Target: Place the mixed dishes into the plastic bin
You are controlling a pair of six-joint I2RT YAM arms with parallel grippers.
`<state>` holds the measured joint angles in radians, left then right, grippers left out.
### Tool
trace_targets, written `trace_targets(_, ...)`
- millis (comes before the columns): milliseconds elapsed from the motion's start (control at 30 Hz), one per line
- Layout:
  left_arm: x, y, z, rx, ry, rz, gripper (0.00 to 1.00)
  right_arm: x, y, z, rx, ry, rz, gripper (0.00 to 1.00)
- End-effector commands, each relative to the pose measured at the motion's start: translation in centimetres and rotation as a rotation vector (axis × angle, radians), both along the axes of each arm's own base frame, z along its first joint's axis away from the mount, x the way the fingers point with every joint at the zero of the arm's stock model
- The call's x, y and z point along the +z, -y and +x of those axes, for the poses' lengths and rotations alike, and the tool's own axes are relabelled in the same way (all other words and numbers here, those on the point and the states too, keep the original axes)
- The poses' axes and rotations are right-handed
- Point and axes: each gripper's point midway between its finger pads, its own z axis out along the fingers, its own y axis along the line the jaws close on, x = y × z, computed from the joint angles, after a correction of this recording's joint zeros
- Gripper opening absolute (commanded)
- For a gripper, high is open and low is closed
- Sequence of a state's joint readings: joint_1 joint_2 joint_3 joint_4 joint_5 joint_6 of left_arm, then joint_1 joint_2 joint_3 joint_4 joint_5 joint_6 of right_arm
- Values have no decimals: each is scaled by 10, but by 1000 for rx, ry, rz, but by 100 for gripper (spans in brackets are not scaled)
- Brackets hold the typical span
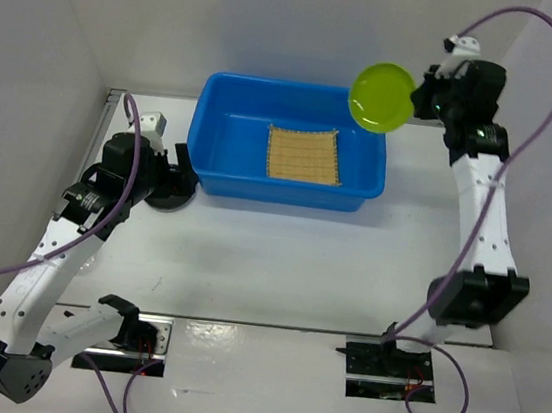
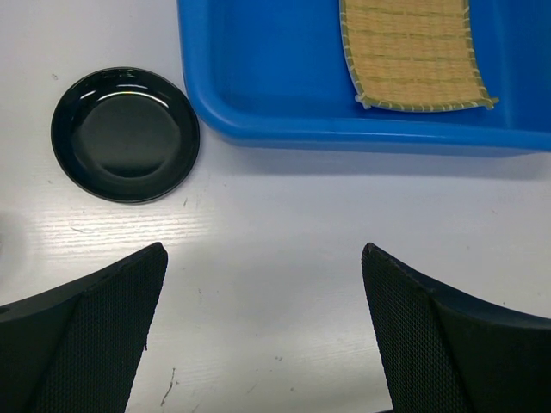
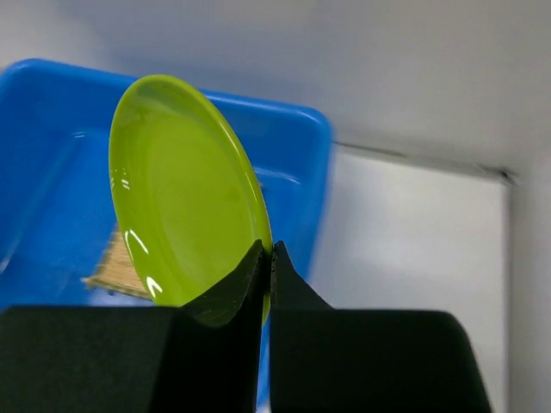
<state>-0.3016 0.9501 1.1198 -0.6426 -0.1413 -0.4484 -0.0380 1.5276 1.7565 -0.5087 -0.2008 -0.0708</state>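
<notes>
The blue plastic bin (image 1: 219,139) stands at the back middle of the table with the tan woven mat (image 1: 304,155) flat inside it. My right gripper (image 1: 423,96) is shut on the rim of the lime-green plate (image 1: 381,97) and holds it tilted in the air over the bin's far right corner; the plate (image 3: 185,206) also shows in the right wrist view above the bin (image 3: 52,172). My left gripper (image 2: 263,258) is open and empty over the bare table. The black plate (image 2: 126,135) lies just left of the bin (image 2: 258,103). No clear cups are in view.
White walls close in the table on the left, back and right. The mat (image 2: 413,56) lies in the bin's right half in the left wrist view. Purple cables hang from both arms.
</notes>
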Motion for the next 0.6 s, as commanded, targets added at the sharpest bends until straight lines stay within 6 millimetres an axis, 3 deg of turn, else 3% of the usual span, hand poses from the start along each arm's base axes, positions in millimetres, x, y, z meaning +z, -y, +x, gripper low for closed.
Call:
trace_targets(0,2,2,8,2,16,-44,100,-66,-68,34,265,-204,66,0)
trace_targets(33,-6,-3,10,18,-5,-43,100,-66,-77,39,296,-209,73,0)
trace_targets(67,-11,-4,10,17,-17,-47,100,-78,-91,45,327,-227,62,0)
trace_targets(100,-11,-4,10,21,-19,-54,100,-98,-98,57,336,-269,64,0)
trace_targets(167,-17,-12,13,49,-37,-56,100,-119,-106,69,354,-309,70,0)
trace_targets(233,-21,-19,16,73,-49,-54,100,-149,-109,85,359,-372,80,0)
trace_targets(300,-30,-32,20,123,-81,-42,100,-162,-109,95,368,-385,64,0)
trace_targets(333,-34,-36,22,135,-94,-40,100,-184,-116,99,385,-423,71,0)
trace_targets(400,-40,-48,24,181,-112,-46,100,-193,-122,106,393,-426,57,0)
trace_targets(433,-39,-51,26,193,-103,-49,100,-213,-121,110,383,-464,55,0)
trace_targets(533,-48,-57,27,206,-124,-58,100,-225,-132,119,392,-468,30,0)
trace_targets(567,-48,-60,27,217,-124,-59,99,-243,-132,121,396,-498,25,1)
